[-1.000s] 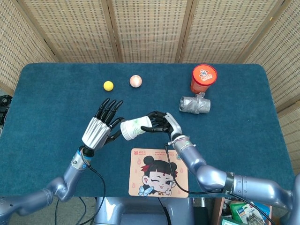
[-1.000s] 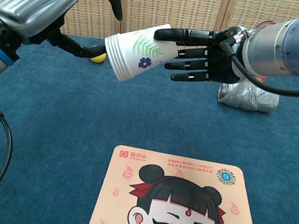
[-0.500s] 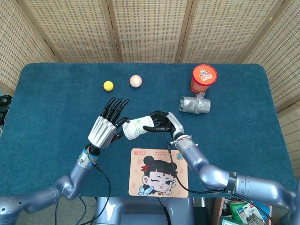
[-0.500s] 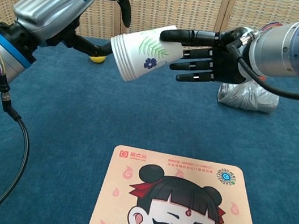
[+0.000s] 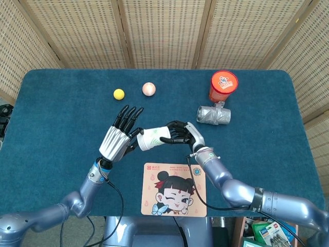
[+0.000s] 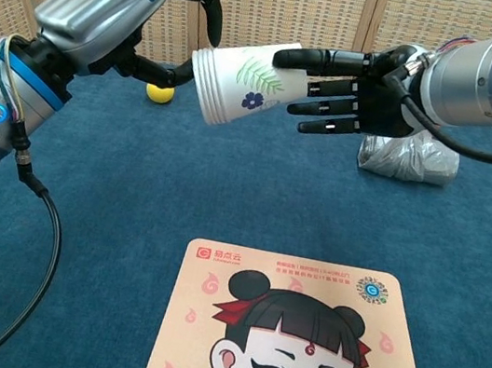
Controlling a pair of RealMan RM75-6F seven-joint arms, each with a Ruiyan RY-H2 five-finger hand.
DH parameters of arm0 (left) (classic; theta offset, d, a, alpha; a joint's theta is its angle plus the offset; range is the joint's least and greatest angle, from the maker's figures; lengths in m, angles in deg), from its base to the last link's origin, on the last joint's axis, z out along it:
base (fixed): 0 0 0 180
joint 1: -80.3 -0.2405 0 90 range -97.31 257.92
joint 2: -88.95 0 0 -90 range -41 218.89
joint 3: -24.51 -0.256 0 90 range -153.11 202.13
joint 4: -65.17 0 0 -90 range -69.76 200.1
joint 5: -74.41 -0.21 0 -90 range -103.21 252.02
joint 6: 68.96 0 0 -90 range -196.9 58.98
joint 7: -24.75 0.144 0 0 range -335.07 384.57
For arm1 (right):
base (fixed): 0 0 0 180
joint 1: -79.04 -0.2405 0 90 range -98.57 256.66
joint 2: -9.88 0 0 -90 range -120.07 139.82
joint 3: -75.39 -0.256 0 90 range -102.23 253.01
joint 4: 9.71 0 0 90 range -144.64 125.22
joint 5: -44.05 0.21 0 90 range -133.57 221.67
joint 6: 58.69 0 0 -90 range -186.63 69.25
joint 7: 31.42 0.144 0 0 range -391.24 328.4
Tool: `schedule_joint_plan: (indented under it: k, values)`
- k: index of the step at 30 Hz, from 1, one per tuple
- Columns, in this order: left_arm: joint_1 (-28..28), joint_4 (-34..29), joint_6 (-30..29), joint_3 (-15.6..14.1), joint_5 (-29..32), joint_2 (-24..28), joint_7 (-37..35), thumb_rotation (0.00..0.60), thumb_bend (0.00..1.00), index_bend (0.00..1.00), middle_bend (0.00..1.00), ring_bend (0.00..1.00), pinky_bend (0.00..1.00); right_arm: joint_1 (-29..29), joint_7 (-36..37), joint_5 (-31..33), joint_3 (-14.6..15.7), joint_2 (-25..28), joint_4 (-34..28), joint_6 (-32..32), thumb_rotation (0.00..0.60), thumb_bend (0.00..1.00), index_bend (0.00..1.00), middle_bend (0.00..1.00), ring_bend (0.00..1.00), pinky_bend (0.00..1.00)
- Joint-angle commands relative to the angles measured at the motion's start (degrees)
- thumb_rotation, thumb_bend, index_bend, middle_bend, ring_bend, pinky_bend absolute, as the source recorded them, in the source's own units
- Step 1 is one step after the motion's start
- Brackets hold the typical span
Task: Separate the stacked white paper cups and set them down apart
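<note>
The right hand (image 6: pixel 351 93) pinches the stacked white paper cups (image 6: pixel 244 84) at the base end and holds them sideways in the air, above the blue table (image 5: pixel 56 113). The left hand (image 6: pixel 115 6) is spread, its fingers curving near the stack's mouth but not clearly closed on it. To do this step well, I think the left hand must grip only the outermost cup and pull straight along the axis. Woven screens (image 5: pixel 164 31) stand behind.

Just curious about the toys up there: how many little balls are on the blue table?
2. A yellow ball lies toward the table's far edge, and a pinkish ball sits just to its right, apart from it. None seem hidden.
</note>
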Motion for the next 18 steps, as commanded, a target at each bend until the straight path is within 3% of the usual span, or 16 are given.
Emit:
schedule_joint_plan:
  k: [1,18]
  values:
    - [0.1,0.3,-0.4,0.2,0.5,-0.9,-0.1,0.600,0.45,0.52,0.00,0.00,0.00,0.1,0.2,-0.1,0.3,0.1,0.2,0.1,0.600,0.48,0.58,0.63,0.49,0.57]
    - [1.5,2.0,-0.8,0.6,1.8,-2.6,-1.0,0.600,0.45,0.52,0.00,0.00,0.00,0.7,1.6,-0.6,0.8,1.4,0.8,1.7,0.600,0.49,0.58,0.63,0.49,0.57]
